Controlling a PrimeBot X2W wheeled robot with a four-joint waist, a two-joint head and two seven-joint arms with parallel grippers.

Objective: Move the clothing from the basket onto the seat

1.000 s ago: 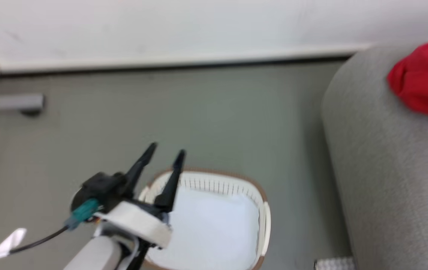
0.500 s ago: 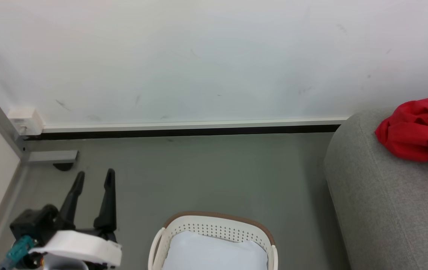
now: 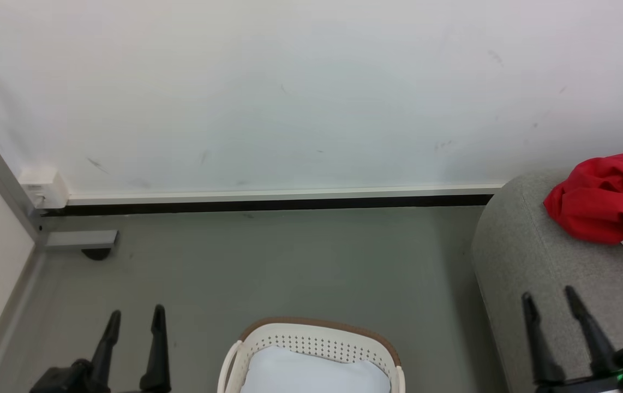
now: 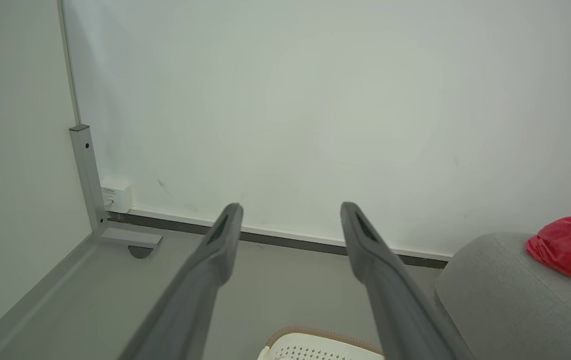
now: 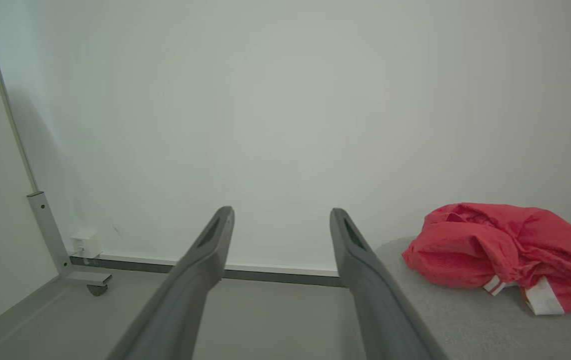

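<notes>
The red clothing (image 3: 606, 204) lies bunched on the light grey seat (image 3: 551, 273) at the right, white tags showing at its lower edge (image 5: 540, 295). The white basket (image 3: 317, 349) with a brown rim stands on the floor at the bottom centre; its inside shows plain white. Low at the left, over the floor beside the basket, my left gripper (image 3: 135, 315) stands open with nothing in it. My right gripper (image 3: 547, 295) is open and empty above the seat's front part, short of the clothing. In the right wrist view the clothing (image 5: 500, 250) lies right of my fingers.
A white wall with a dark baseboard (image 3: 268, 204) closes the back. A grey metal post with a foot and caster (image 3: 79, 243) and a small white box (image 3: 44, 188) stand in the left corner. Grey floor (image 3: 289, 262) lies between the wall, basket and seat.
The head camera tilted up, so basket and seat slid down the picture. My left gripper moved from the basket's rim to the lower left. My right gripper came into view over the seat.
</notes>
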